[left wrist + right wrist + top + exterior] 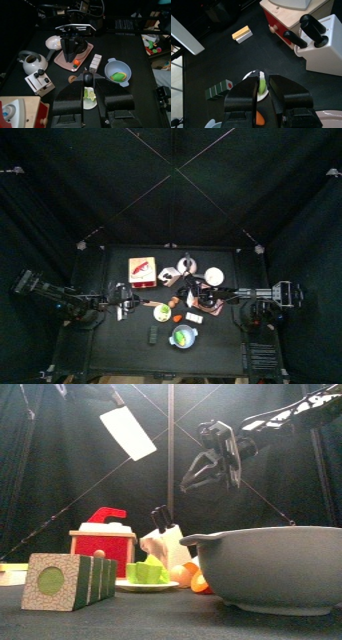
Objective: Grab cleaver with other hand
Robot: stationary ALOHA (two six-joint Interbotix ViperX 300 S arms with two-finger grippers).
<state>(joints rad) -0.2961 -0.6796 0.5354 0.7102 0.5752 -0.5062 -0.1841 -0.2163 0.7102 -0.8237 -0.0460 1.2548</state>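
The cleaver (128, 432) is high in the air above the left side of the table (147, 622), well above the things standing there. Its white blade is slanted: the long axis runs from upper left down to lower right, and the free end points down toward the right gripper (211, 484). That gripper hangs nearby with jaws nearly shut and empty. The jaws of the left gripper (85, 82) grip the cleaver by its black handle.
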